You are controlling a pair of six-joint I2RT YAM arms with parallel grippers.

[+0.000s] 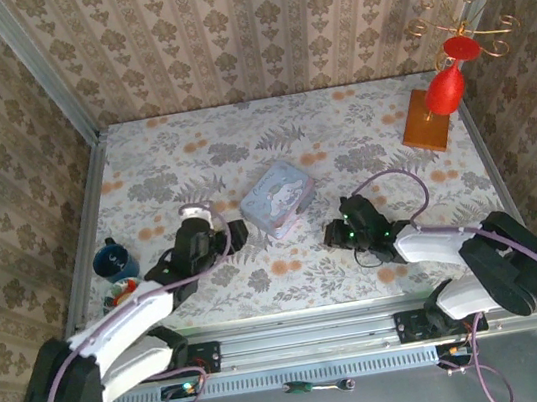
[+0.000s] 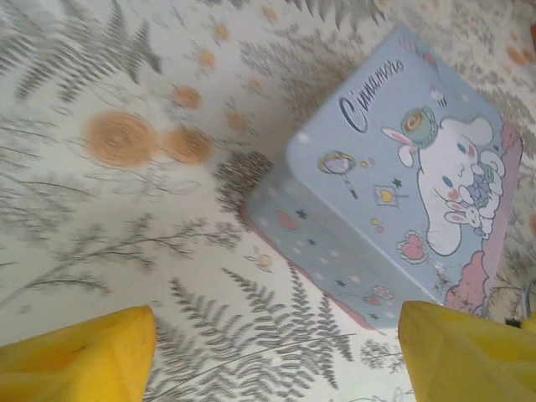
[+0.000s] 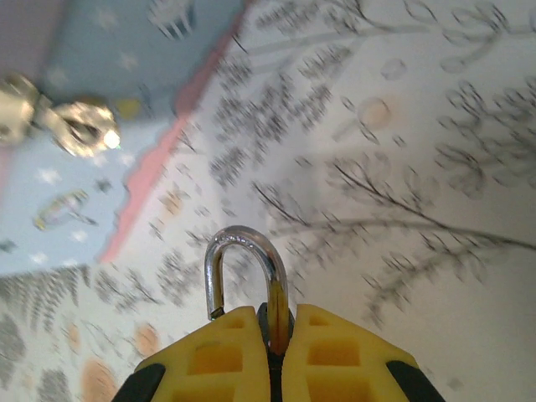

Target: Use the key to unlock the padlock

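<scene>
My right gripper (image 3: 280, 322) is shut on the padlock. Its silvery shackle (image 3: 243, 251) sticks up from between the yellow fingers, and the shackle's left end hangs free of the dark body. In the top view this gripper (image 1: 339, 231) sits just right of the pastel tin box (image 1: 276, 198). A shiny metal fitting (image 3: 79, 126) shows on the tin's side. My left gripper (image 2: 276, 335) is open over bare tablecloth, with the tin (image 2: 402, 193) just ahead of it and nothing between its fingers. From above, the left gripper (image 1: 217, 227) is to the left of the tin. The key is hidden.
A blue cup (image 1: 113, 260) stands by the table's left edge, with small red and white items (image 1: 116, 299) in front of it. At the back right a red ornament on a wooden base (image 1: 436, 105) carries gold wire curls. Patterned walls close in three sides.
</scene>
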